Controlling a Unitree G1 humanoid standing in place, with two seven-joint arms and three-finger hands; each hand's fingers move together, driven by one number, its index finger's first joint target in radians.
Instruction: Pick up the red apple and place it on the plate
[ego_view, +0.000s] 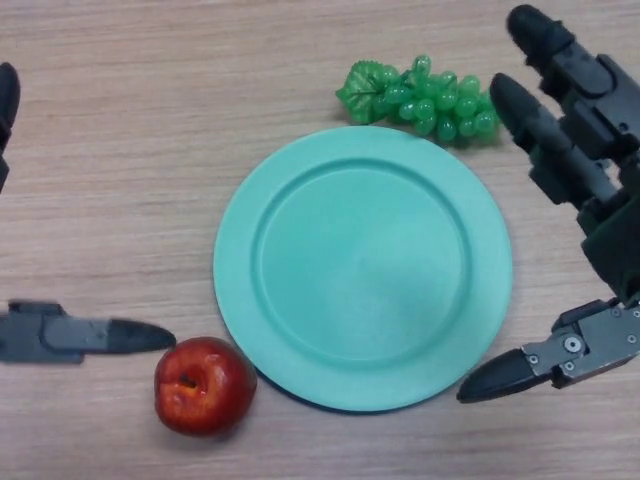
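Fingers of right hand (600, 240) spread wide beside plate (240, 290); left hand (60, 335) near apple (203, 386), likewise open.

Left hand (60, 337) mostly cut off at left frame edge; right hand (585, 215) palm clipped at right edge.

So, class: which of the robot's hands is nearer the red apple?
Left. The left hand sits just left of the red apple, fingertip almost at it. The right hand is across the plate, far right.
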